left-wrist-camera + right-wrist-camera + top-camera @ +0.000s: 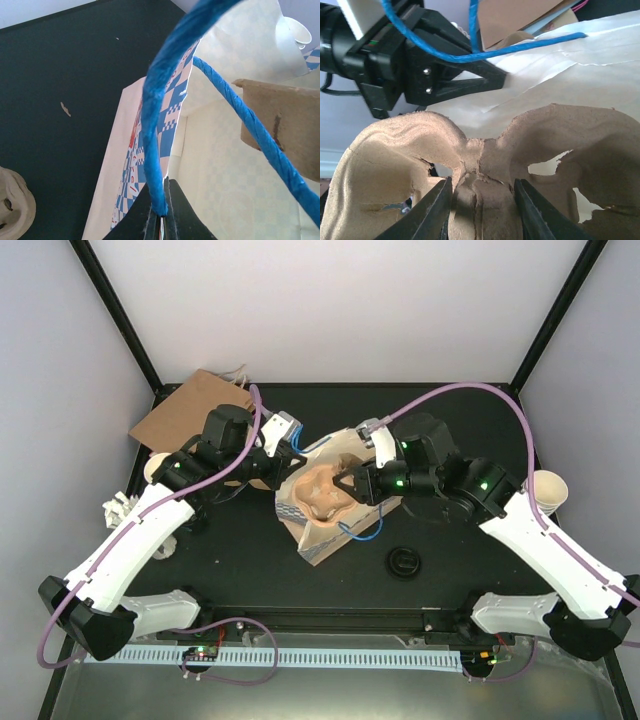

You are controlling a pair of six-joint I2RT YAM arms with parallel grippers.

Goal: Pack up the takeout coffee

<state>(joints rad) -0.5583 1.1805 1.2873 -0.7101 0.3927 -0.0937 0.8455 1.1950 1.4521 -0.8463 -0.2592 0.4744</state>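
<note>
At bag [318,540] mouth: carrier [322,495], right tool [482,200]

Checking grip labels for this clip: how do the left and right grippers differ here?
The left gripper is shut on the rim of the checked bag; the right gripper's jaws stand wider, clamped on the cup tray at its middle ridge. The left gripper works from the bag's left, the right gripper from its right. Both hold something at the bag's mouth.
</note>
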